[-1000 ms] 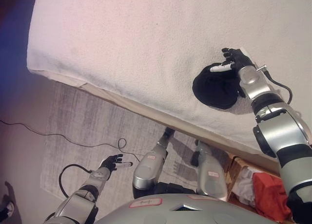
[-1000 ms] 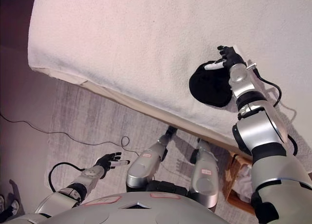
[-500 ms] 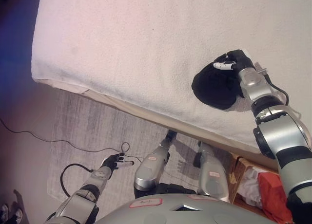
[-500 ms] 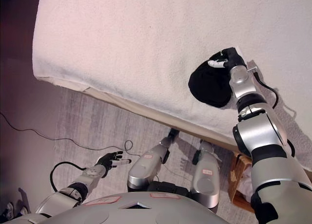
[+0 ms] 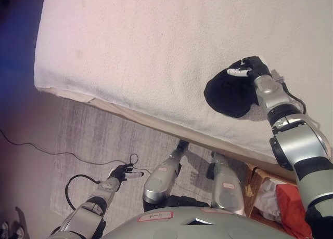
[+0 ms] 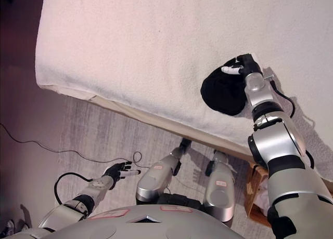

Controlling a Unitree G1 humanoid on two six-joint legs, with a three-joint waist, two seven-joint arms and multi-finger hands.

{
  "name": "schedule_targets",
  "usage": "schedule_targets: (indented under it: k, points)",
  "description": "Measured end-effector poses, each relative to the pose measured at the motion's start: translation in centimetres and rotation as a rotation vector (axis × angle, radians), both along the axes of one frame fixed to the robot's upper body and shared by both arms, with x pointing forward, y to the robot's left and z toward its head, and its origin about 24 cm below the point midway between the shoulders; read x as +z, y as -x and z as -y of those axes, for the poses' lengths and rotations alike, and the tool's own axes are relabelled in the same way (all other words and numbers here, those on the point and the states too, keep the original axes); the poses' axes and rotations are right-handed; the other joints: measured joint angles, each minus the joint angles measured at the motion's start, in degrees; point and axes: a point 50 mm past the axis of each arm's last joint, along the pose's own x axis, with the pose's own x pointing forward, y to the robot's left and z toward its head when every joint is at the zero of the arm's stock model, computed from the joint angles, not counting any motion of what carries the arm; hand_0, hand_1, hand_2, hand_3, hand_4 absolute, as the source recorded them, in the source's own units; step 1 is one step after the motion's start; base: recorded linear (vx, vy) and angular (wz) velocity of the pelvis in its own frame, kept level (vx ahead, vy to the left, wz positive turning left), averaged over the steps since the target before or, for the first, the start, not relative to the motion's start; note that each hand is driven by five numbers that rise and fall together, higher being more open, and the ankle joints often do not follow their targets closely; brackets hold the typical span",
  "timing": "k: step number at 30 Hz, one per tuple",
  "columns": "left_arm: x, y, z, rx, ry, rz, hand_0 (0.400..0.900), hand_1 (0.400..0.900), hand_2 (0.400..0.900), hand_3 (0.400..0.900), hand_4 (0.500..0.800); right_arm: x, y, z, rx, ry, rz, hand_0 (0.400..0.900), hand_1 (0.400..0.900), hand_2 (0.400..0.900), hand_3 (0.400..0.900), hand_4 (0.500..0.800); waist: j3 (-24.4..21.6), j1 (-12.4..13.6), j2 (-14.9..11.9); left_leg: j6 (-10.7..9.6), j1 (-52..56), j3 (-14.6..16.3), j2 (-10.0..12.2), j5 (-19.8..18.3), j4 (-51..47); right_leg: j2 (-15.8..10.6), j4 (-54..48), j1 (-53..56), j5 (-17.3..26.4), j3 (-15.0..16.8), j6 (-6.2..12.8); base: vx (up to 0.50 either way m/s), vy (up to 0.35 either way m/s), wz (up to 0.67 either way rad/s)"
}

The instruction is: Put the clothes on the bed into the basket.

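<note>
White terry cloth covers the bed (image 5: pixel 156 47), which fills the upper part of my view and runs from about nine o'clock across to three o'clock. Its near edge slants down toward four o'clock.

On the bed, at roughly two o'clock from the centre, lies a black garment (image 5: pixel 229 96), bunched into a rounded heap close to the near edge. My right hand (image 5: pixel 251 70) sits on the far upper side of that heap, at its one o'clock. The fingers are curled down into the black cloth, and one white fingertip (image 6: pixel 227 70) lies across the top of the fabric, so I read this hand as clamped on the garment. The silver-grey right arm reaches up to it from five o'clock.

My left hand (image 5: pixel 120 173) hangs low at about seven o'clock, above the grey rug (image 5: pixel 88 140) that lies on the floor beside the bed. Its fingers are spread and relaxed, holding nothing, with one white-tipped finger pointing toward three o'clock.

At five o'clock, in the lower right corner, I see part of a wooden-framed basket (image 5: pixel 253 179) on the floor by the bed. Inside it are a red piece of clothing (image 5: pixel 291 208) and a white piece (image 5: pixel 266 195), touching each other.
</note>
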Motion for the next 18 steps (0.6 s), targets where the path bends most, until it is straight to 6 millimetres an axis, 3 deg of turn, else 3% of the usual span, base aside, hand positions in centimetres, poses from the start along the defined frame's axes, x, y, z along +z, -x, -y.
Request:
schedule_targets:
  k: [6,11,13,18]
  points:
    - [0.1,-0.6,0.1,0.003,-0.006,-0.008,0.900,0.900,0.900,0.900,0.800,-0.6,0.2,0.0,0.049,0.068,-0.096,0.400,0.400,0.400,0.400,0.500,-0.77,-1.86,-1.88,0.15,1.08,1.69,-0.27,-0.10,-0.04,-0.24,0.40,0.29,0.20,1.56,0.28,0.02,0.033,-0.32]
    - [0.1,-0.4,-0.8,0.030,-0.031,-0.032,0.900,0.900,0.900,0.900,0.800,-1.0,0.2,-0.8,0.143,0.190,-0.174,0.400,0.400,0.400,0.400,0.500,-3.13,-3.44,-7.74,1.95,4.17,6.54,-0.08,-1.24,-0.35,0.42,0.25,1.39,0.79,6.48,0.64,0.04,0.020,-0.48]
    - [0.2,-0.4,-1.3,0.035,-0.042,-0.035,0.900,0.900,0.900,0.900,0.800,-0.5,-0.1,-1.1,0.165,0.204,-0.156,0.400,0.400,0.400,0.400,0.500,-4.33,-5.58,-10.12,2.63,5.22,7.55,0.01,-1.73,-0.61,0.67,-0.36,2.06,0.96,7.43,0.73,0.04,0.054,-0.64]
    - [-0.1,1.3,-2.3,0.118,-0.046,-0.073,0.900,0.900,0.900,0.900,0.800,0.6,-0.7,-2.0,0.225,0.239,-0.128,0.400,0.400,0.400,0.400,0.500,-7.28,-6.11,-14.79,4.86,10.54,14.72,0.36,-3.64,-1.29,1.75,-1.09,5.03,1.65,14.29,1.30,0.03,0.050,-0.63]
